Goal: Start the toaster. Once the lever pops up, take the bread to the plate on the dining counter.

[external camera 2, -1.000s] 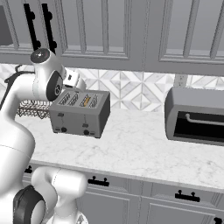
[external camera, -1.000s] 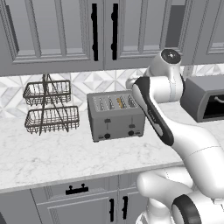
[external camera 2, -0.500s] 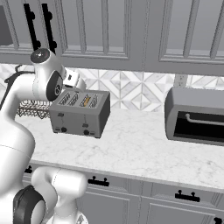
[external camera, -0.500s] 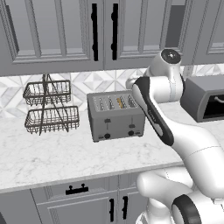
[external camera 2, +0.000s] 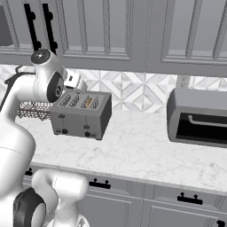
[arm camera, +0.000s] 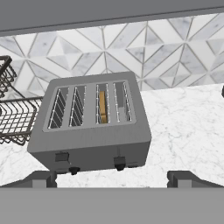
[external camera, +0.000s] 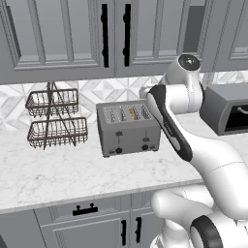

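Where the marble counter (external camera: 58,169) meets the tiled backsplash (arm camera: 131,48), the toaster (arm camera: 92,127) stands with its lever-and-knob face toward the robot. Seen from the hand, the bread (arm camera: 102,107) sits on edge in the third slot from the left, sunk mostly below the slot rim. The gripper (arm camera: 111,178) hangs above and in front of the toaster, at its 6 o'clock in the hand view; its two fingertips (arm camera: 43,178) are spread fully apart, narrower than the toaster front, and hold nothing. A two-tier wire basket rack (external camera: 55,118) stands at the toaster's 9 o'clock. A larger dark grey appliance (external camera 2: 199,117) sits at its 3 o'clock, well apart.
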